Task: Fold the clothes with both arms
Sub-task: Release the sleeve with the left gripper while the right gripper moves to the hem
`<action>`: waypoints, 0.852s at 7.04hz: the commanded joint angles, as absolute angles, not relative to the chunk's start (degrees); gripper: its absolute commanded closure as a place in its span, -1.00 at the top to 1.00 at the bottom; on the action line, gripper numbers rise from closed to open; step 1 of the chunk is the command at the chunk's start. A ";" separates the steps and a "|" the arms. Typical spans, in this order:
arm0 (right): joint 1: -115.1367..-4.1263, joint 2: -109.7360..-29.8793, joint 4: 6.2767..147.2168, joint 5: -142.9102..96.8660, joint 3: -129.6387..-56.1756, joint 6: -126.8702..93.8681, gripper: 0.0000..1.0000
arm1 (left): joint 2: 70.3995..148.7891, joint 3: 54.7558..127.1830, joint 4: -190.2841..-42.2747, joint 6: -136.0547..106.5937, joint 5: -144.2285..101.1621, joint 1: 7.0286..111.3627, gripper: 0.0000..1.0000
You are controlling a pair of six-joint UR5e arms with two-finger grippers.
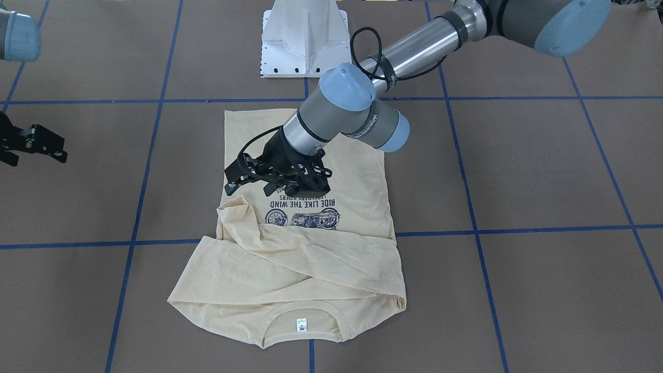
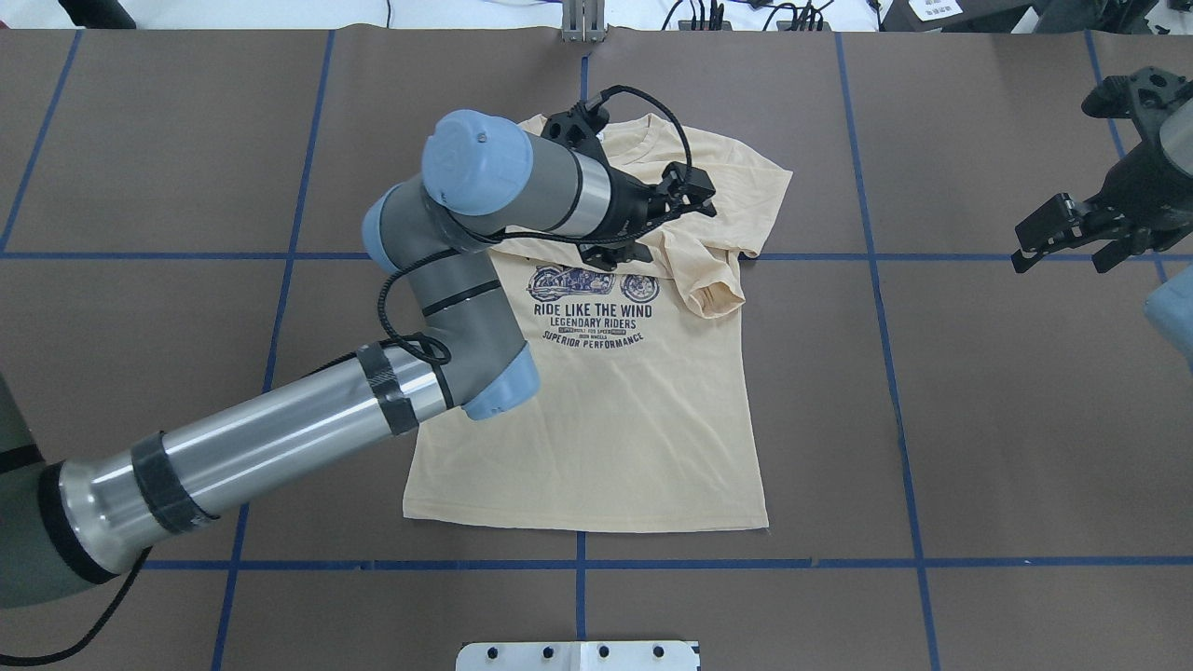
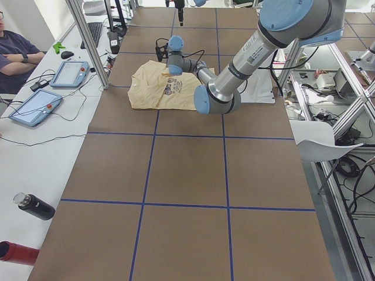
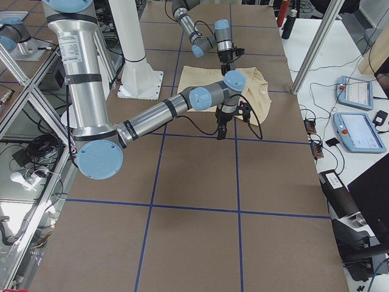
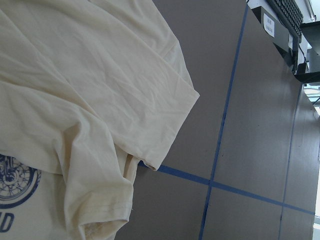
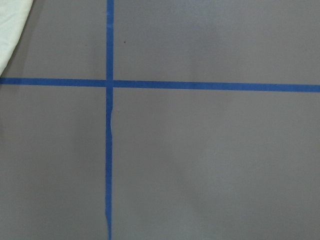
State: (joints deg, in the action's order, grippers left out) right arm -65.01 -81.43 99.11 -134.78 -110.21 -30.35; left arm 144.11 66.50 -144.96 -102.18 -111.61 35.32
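The left gripper (image 1: 248, 181) hangs spread and empty above the shirt (image 1: 290, 269) — its arm hides some print. The right gripper (image 2: 1061, 259), also spread, is partly cut off at the frame edge.

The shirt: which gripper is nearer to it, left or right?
Left. The left gripper is above the shirt, by the folded sleeve. The right gripper is off to the side, above the table, apart from the shirt.

The cream-yellow shirt (image 2: 643, 419) lies flat on the brown worktop (image 2: 979, 419), with the navy print (image 2: 594, 312) facing up and one sleeve folded inward over the chest. The left pincer (image 1: 234, 178) hovers above the shirt. The right pincer (image 2: 1062, 250) hangs well apart from it.
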 commanded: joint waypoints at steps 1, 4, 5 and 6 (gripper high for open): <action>-61.99 -81.56 96.09 -135.27 -112.49 -37.40 0.99 | 135.74 78.60 -135.76 -98.47 -114.61 37.88 1.00; -52.33 -82.26 80.72 -130.35 -113.29 -58.38 0.99 | 127.04 93.47 -121.24 -88.46 -114.44 39.46 1.00; -48.90 -82.27 80.60 -129.21 -114.25 -60.01 0.99 | 122.74 96.30 -120.24 -86.24 -114.43 40.42 1.00; -42.52 -81.92 80.60 -124.07 -116.35 -67.51 0.99 | 120.00 97.98 -120.15 -84.22 -114.43 41.39 1.00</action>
